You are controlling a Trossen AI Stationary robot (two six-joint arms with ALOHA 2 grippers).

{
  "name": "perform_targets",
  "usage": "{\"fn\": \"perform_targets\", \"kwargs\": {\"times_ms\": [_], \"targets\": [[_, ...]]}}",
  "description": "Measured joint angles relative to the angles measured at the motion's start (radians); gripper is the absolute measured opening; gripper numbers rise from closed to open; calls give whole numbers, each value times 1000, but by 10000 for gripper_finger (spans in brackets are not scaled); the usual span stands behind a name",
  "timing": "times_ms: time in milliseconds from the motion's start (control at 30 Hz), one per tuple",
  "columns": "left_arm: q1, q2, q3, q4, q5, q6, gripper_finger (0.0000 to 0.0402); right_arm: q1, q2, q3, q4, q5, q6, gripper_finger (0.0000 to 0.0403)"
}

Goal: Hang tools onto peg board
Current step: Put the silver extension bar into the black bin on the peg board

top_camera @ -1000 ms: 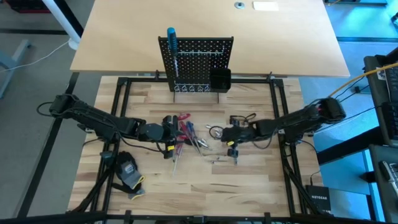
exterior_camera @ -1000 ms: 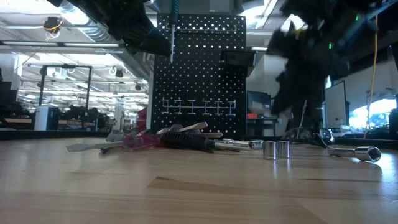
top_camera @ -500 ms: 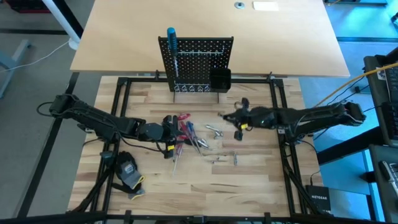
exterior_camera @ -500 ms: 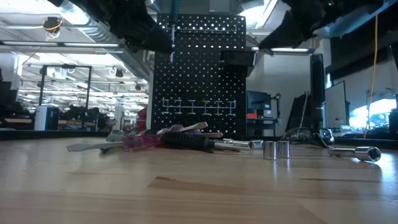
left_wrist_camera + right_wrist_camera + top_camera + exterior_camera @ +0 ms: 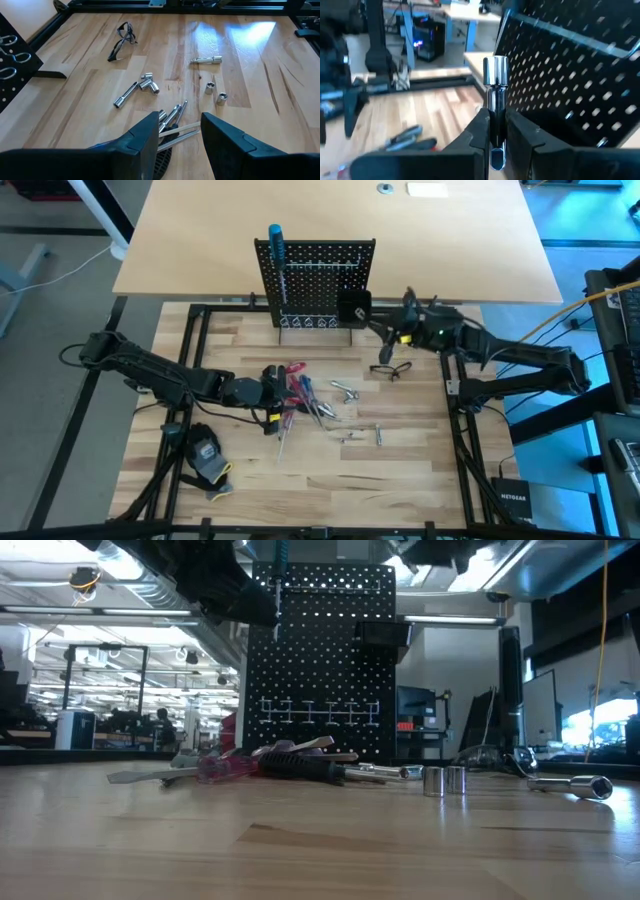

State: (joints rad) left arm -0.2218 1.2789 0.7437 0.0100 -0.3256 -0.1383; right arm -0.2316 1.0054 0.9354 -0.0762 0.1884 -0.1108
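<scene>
The black peg board [image 5: 315,275] stands upright at the table's far middle, with a blue-handled screwdriver [image 5: 276,248] hanging at its left and a black bin [image 5: 353,308] at its right. My right gripper [image 5: 382,328] is high up beside the bin, shut on a silver socket tool [image 5: 495,95], with the peg board [image 5: 570,95] close ahead of it. My left gripper [image 5: 180,134] hovers open above a pile of screwdrivers [image 5: 300,395] lying flat on the table. Their silver shafts [image 5: 172,116] show below the gap between its fingers. My right gripper pinches the silver tool's slim shaft [image 5: 495,117] between its two fingers. The fingers come nearly level from the table's right side. The thicker socket end [image 5: 496,71] stands free beyond the fingertips. The tool is lifted clear of the table.
Loose on the wood lie an L-shaped socket wrench [image 5: 132,90], a short silver bar [image 5: 206,60], two small sockets [image 5: 215,92] and a pair of glasses [image 5: 389,370]. A black-and-yellow glove [image 5: 207,457] lies near the front left. A tan tabletop [image 5: 340,220] lies behind the peg board.
My right gripper has risen from the table's middle and swung toward the far edge, up to the peg board's bin. It has tipped from pointing down to nearly level, carrying the silver tool clear of the table.
</scene>
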Motion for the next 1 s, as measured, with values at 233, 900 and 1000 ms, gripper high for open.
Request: {"fn": "perform_targets", "kwargs": {"times_ms": [233, 900, 1000], "targets": [[0, 0, 0, 1, 0, 0, 136, -73, 0, 63, 5, -16, -32, 46], [2, 85, 0, 5, 0, -6, 136, -203, 272, 67, 53, -23, -13, 47], [2, 101, 0, 7, 0, 7, 136, -203, 295, 67, 51, -2, 10, 47]]}}
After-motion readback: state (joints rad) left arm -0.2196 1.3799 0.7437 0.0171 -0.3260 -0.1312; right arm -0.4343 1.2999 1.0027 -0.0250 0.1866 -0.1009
